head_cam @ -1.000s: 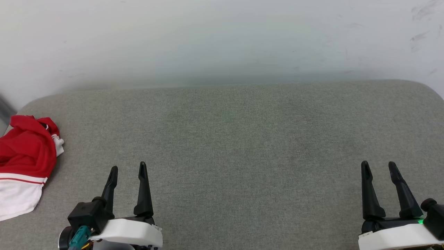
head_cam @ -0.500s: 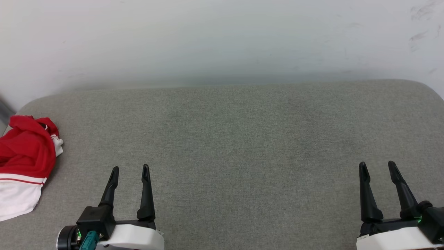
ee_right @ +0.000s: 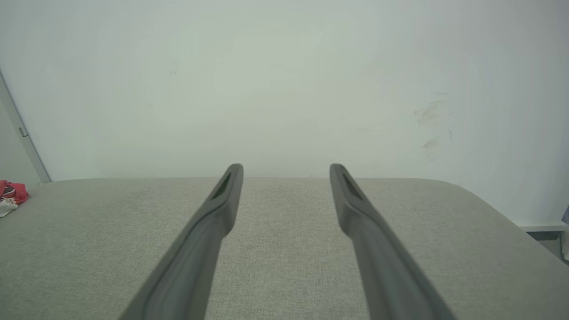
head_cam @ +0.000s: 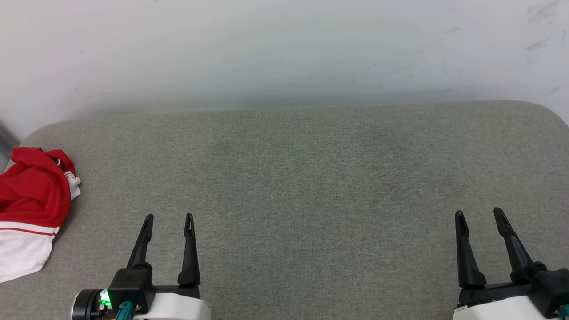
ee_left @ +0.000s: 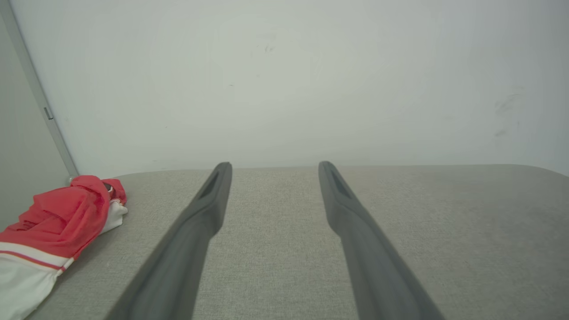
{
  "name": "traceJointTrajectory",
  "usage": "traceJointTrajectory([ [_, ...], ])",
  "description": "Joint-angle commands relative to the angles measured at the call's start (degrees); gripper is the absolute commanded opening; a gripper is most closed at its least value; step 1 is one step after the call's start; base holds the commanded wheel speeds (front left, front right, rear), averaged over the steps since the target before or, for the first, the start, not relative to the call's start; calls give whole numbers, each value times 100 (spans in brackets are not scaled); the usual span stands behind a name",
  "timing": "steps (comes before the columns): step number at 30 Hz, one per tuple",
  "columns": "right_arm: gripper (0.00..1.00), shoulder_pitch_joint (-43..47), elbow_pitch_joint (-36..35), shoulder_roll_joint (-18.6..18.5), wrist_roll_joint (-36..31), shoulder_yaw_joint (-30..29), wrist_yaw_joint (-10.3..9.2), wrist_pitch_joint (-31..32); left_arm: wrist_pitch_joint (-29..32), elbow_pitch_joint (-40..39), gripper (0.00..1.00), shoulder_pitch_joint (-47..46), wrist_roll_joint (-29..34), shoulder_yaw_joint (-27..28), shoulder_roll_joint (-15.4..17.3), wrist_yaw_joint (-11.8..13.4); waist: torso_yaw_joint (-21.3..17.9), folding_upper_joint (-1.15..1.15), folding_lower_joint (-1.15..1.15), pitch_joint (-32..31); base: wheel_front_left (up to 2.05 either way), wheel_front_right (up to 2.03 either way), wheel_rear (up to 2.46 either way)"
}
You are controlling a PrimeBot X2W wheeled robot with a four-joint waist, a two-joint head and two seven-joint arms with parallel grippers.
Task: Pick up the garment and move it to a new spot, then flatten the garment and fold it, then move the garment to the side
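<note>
At the tabletop's far left edge: the garment [head_cam: 31, 209] lies in a crumpled heap. Red cloth is bunched on top, and a white part with a thin red stripe lies at the near end. The head view's left border cuts off part of it.
Garment lettering: cannot be made out; the folds hide any print.
Garment in the wrist views: in the left wrist view it sits at the lower left, beside the gripper's left finger but apart from it. In the right wrist view a small red-and-white bit of it lies at the far left.
Tabletop [head_cam: 293, 178]: grey woven fabric cover with rounded far corners, its far edge against the wall [head_cam: 284, 49].
Left gripper [head_cam: 169, 216]: at the lower left of the head view, its two dark fingers spread wide and pointing toward the wall, with bare grey fabric showing between them. It holds nothing. It is near the garment, to that heap's right, not touching it.
Right gripper [head_cam: 478, 212]: at the lower right of the head view, fingers likewise spread wide and empty, well apart from the garment.
Finger height: neither gripper touches the fabric cover.
Green light [head_cam: 105, 298]: a small lamp glows on the dark housing at the left gripper's base.
Wall marks [head_cam: 538, 44]: faint dark scuffs at the upper right.
Grey strip [ee_left: 40, 102]: in the left wrist view a slim upright strip runs up the wall behind the garment.
</note>
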Motion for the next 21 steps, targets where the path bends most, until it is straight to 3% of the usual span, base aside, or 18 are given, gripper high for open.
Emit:
traceJointTrajectory([
  [1,100,72,-47,3,-112,10,14,-44,-29,-25,100,47,95,-7,-2,-6,0,0,0,2,0,0,0],
  [21,100,79,54,4,215,26,7,-53,-47,130,100,40,-87,50,-5,-42,16,0,0,20,0,0,0],
])
